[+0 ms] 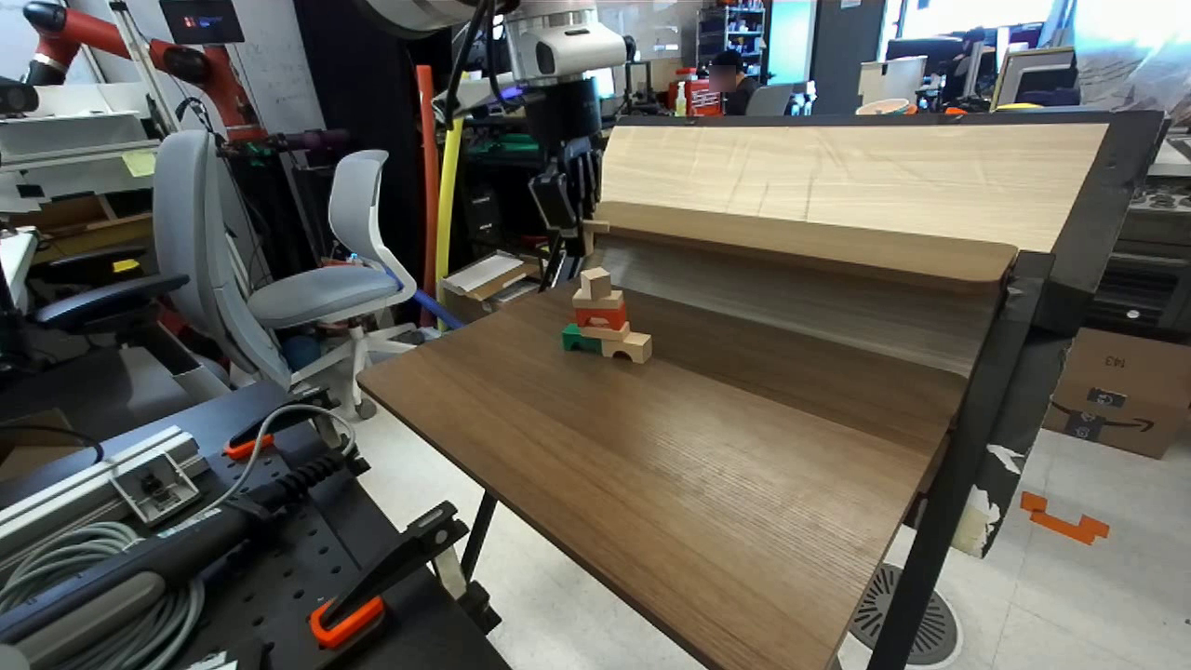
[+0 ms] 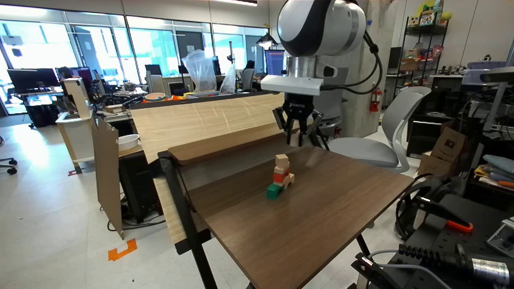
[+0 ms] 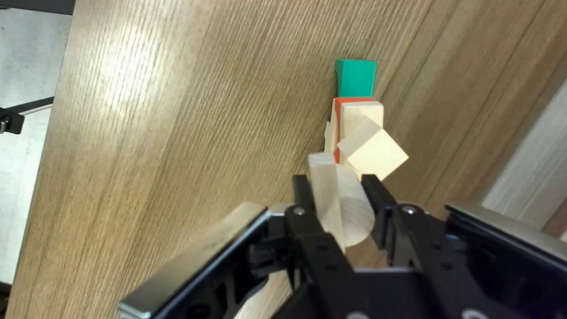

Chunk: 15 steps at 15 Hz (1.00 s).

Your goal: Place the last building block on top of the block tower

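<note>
The last building block is pale wood with a flat long side and a rounded face. It sits between the fingers in the wrist view (image 3: 325,190) and shows in an exterior view (image 2: 295,139). My gripper (image 3: 334,177) is shut on it and holds it above the table, apart from the tower. The block tower stands upright in both exterior views (image 1: 603,317) (image 2: 281,176). It has a green arch and a tan arch at the base, a red piece in the middle, and a pale cube (image 3: 378,153) turned at an angle on top. The held block partly hides the tower in the wrist view.
The tower stands on a brown wooden tabletop (image 1: 707,447). A raised wooden shelf (image 1: 800,237) with a slanted panel runs along one side, close to the arm. Grey chairs (image 1: 321,279) and a black bench with clamps (image 1: 307,549) stand beyond the table's edges.
</note>
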Each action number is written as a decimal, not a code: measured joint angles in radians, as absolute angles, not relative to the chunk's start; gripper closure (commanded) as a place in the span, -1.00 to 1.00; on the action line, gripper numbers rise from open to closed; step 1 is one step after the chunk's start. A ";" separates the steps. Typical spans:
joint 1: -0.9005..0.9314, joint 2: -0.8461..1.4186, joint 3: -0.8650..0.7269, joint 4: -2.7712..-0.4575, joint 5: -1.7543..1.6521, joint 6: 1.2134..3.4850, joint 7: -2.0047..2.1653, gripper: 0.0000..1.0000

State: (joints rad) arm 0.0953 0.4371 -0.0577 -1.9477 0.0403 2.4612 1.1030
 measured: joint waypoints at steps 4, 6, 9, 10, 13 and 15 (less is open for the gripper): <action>0.095 0.445 -0.058 -1.955 0.040 2.494 1.102 0.84; 0.095 0.451 -0.058 -1.956 0.040 2.503 1.102 0.84; 0.095 0.461 -0.058 -1.956 0.040 2.525 1.102 0.84; 0.095 0.465 -0.058 -1.955 0.040 2.534 1.102 0.84; 0.095 0.481 -0.058 -1.947 0.040 2.554 1.102 0.84; 0.095 0.493 -0.058 -1.937 0.040 2.555 1.103 0.84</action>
State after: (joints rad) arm 0.0953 0.4928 -0.0577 -1.9372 0.0403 2.5551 1.1025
